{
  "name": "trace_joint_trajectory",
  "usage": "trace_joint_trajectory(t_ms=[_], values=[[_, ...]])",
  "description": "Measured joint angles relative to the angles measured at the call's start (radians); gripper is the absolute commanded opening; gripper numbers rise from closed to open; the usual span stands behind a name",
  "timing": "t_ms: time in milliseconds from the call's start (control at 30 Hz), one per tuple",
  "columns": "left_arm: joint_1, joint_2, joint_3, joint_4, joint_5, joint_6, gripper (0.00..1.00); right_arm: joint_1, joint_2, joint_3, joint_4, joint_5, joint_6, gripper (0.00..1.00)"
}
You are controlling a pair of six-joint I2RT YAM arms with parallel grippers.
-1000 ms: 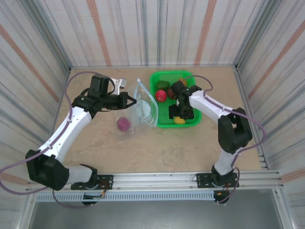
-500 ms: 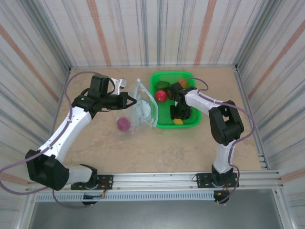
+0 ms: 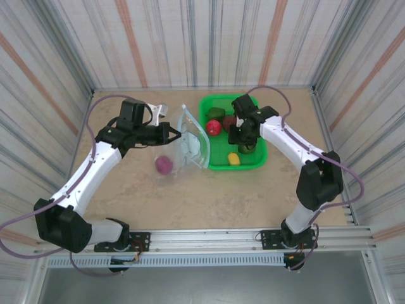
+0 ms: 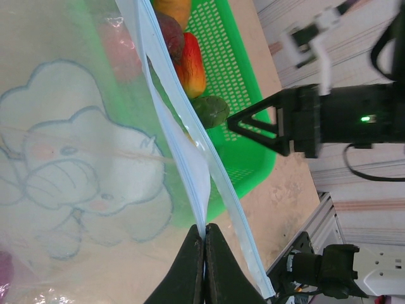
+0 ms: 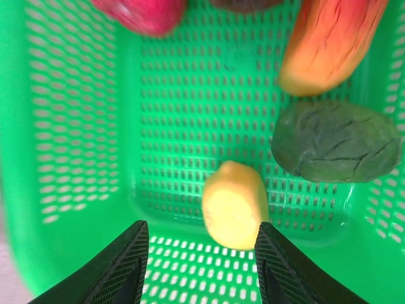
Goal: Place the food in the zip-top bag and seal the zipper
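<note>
Centring the right gripper (image 5: pixel 200 240), jaws wide, over the yellow food (image 5: pixel 232 204) seems wise; the left gripper (image 4: pixel 204 239) has its jaws pinched on the bag (image 4: pixel 82 158).

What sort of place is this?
Probably a robot test booth, not a kitchen: striped panel walls box in a tabletop, a left arm and right arm are bolted to a metal rail at its near edge, and the food in the green basket beside the zip-top bag looks like toys.

Clear zip-top bag (image 3: pixel 195 142) standing upright, my left gripper (image 4: pixel 204 229) pinching its pale blue zipper (image 4: pixel 181 111), yellow food (image 5: pixel 233 204) lying just ahead of my spread right gripper (image 5: pixel 201 233)
</note>
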Motion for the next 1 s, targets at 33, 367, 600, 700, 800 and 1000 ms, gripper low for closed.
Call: trace_joint_trajectory(t_ms=[33, 367, 600, 700, 800, 1000], values=[[0.000, 0.000, 0.000, 0.000, 0.000, 0.000, 0.00, 0.000, -0.018, 0.003, -0.001, 0.000, 0.000, 0.55], [0.000, 0.000, 0.000, 0.000, 0.000, 0.000, 0.00, 0.014, 0.085, 0.008, -0.047, -0.030, -0.028, 0.78], [0.000, 0.000, 0.000, 0.000, 0.000, 0.000, 0.00, 0.026, 0.214, 0.008, -0.048, -0.030, -0.036, 0.76], [0.000, 0.000, 0.000, 0.000, 0.000, 0.000, 0.00, 0.022, 0.278, 0.013, -0.045, -0.029, -0.037, 0.74], [0.000, 0.000, 0.000, 0.000, 0.000, 0.000, 0.00, 0.021, 0.330, 0.019, -0.042, -0.029, -0.048, 0.66], [0.000, 0.000, 0.000, 0.000, 0.000, 0.000, 0.00, 0.023, 0.352, 0.020, -0.042, -0.029, -0.055, 0.38]])
